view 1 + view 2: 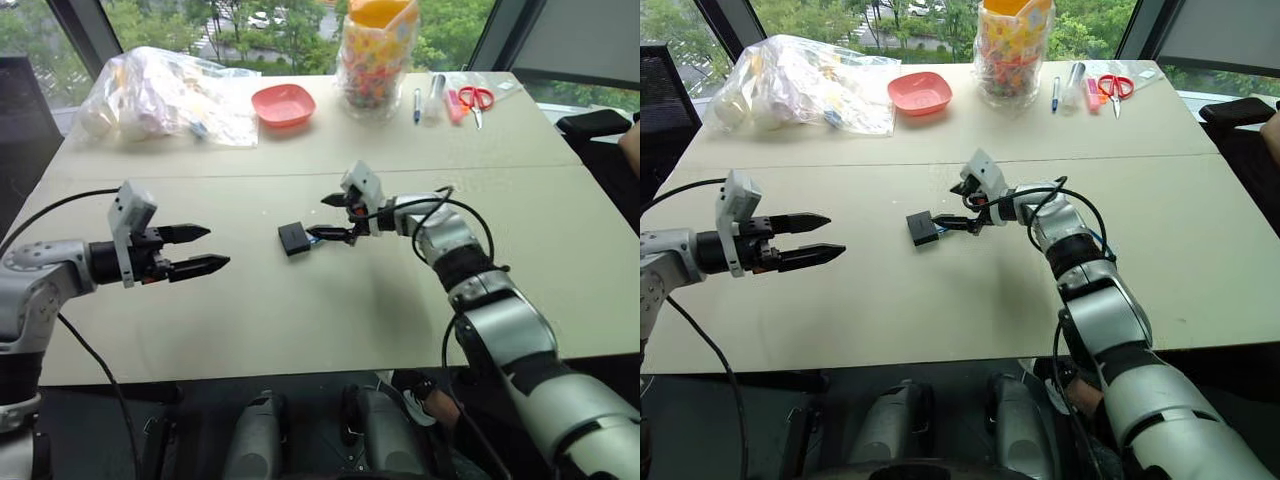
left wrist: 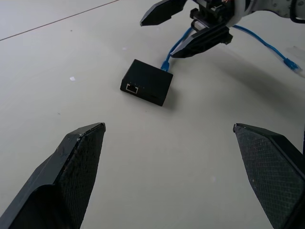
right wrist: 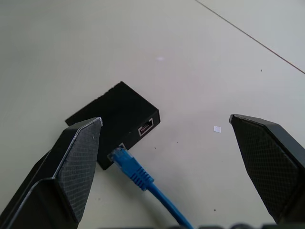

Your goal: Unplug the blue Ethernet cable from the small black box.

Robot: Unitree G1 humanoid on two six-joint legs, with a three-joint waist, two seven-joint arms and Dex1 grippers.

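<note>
- Blue Ethernet cable lies on the table, its plug at the small black box, mid-table.
- Right end effector gapes wide over cable, gripping nothing.
- Left end effector open, well apart.

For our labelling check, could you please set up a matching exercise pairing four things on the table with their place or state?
Things:
1. blue Ethernet cable
2. small black box
3. pink bowl
4. red scissors

Places or states:
A. far edge, robot's right
B. plugged into a socket
C. table's middle, between both open end effectors
D. far side, beside the plastic bag

Pairs: 1-B, 2-C, 3-D, 4-A
</note>
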